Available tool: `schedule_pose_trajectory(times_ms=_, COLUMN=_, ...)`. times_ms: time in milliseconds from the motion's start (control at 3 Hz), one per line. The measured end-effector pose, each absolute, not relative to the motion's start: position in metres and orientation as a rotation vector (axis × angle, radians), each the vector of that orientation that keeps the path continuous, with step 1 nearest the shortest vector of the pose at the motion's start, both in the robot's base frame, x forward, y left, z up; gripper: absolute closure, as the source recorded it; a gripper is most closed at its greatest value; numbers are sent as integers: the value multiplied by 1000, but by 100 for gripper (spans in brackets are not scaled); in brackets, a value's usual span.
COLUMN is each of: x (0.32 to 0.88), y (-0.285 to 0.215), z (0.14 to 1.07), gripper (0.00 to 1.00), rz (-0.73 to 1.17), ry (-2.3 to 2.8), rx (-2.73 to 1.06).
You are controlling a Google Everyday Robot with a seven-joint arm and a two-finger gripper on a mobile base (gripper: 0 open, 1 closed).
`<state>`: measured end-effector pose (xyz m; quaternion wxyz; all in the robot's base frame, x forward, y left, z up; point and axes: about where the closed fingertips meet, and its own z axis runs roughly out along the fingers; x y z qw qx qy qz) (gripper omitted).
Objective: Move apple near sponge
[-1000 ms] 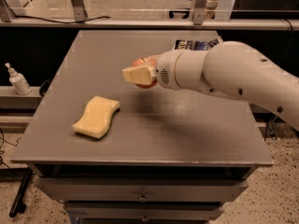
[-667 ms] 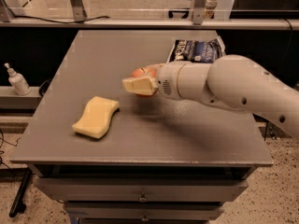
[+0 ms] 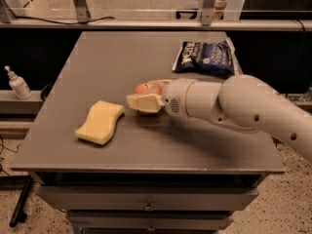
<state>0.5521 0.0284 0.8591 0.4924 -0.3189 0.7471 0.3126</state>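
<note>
The pale yellow sponge [image 3: 100,122] lies on the grey table [image 3: 107,62] at the front left. My gripper [image 3: 142,100] is just to the right of the sponge, low over the table top, and is shut on the red-orange apple [image 3: 146,88], whose top shows between the cream fingers [image 3: 144,103]. A small gap separates the apple from the sponge's right edge. The white arm reaches in from the right.
A dark blue crinkled snack bag [image 3: 204,57] lies at the back right of the table. A white pump bottle [image 3: 18,83] stands on a shelf left of the table. A metal rail runs behind the table; drawers are below the front edge.
The gripper has come down and forward with the apple, closer to the table top. The arm has lowered, so the blue bag is now uncovered.
</note>
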Motion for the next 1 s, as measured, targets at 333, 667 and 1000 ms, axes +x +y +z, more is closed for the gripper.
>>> schedule_pose_trajectory(times_ms=333, x=541, y=33, z=851, gripper=81, rz=828, ry=1803, rx=-801)
schedule_pose_trajectory(times_ms=667, x=540, y=33, z=851, gripper=59, rz=835, ry=1801, rx=-803)
schedule_pose_trajectory(times_ms=1000, x=540, y=33, z=852, gripper=36, rz=835, ry=1801, rx=-803)
